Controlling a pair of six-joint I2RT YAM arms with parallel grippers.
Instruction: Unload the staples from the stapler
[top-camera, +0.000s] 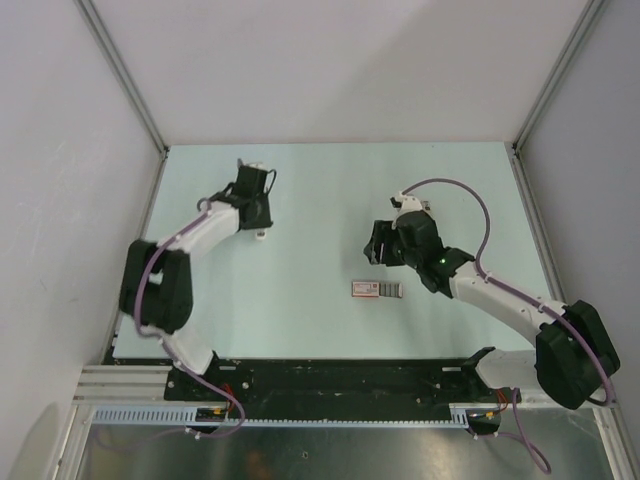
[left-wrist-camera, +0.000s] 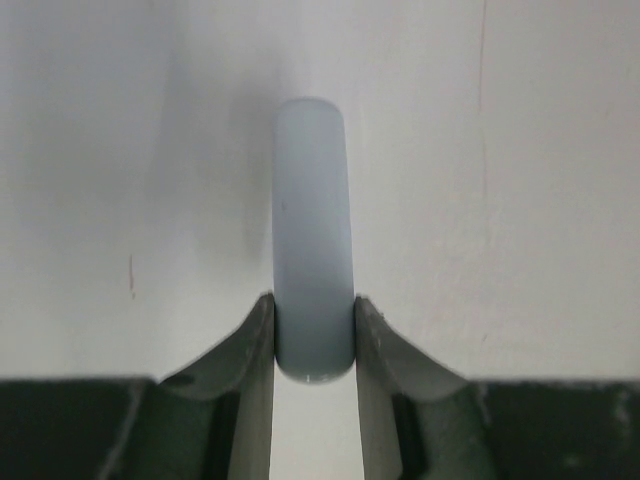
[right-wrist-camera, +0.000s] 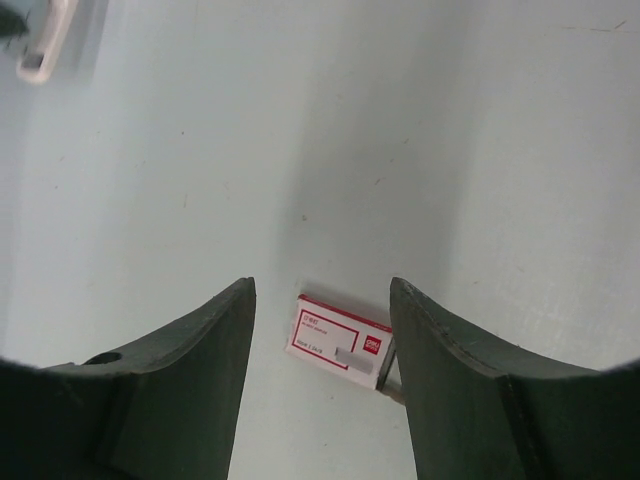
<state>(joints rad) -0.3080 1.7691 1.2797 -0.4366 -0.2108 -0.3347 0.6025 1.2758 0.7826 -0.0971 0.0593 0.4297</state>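
Note:
The pale blue stapler (left-wrist-camera: 313, 240) stands end-on between my left gripper's (left-wrist-camera: 313, 300) fingers, which are shut on its near end. In the top view this gripper (top-camera: 257, 222) is at the far left of the table, with a white bit of the stapler (top-camera: 262, 237) showing under it. My right gripper (right-wrist-camera: 322, 285) is open and empty, above the table right of centre (top-camera: 379, 250). A short grey strip, possibly staples (right-wrist-camera: 356, 358), lies at the right end of the red-and-white box (right-wrist-camera: 330, 335). The stapler also shows at the top left of the right wrist view (right-wrist-camera: 40, 45).
The red-and-white box (top-camera: 365, 290) lies flat near the table's middle, below and in front of my right gripper. A grey piece (top-camera: 393, 291) sticks out of its right end, partly hidden by my right finger (right-wrist-camera: 450, 390) in the wrist view.

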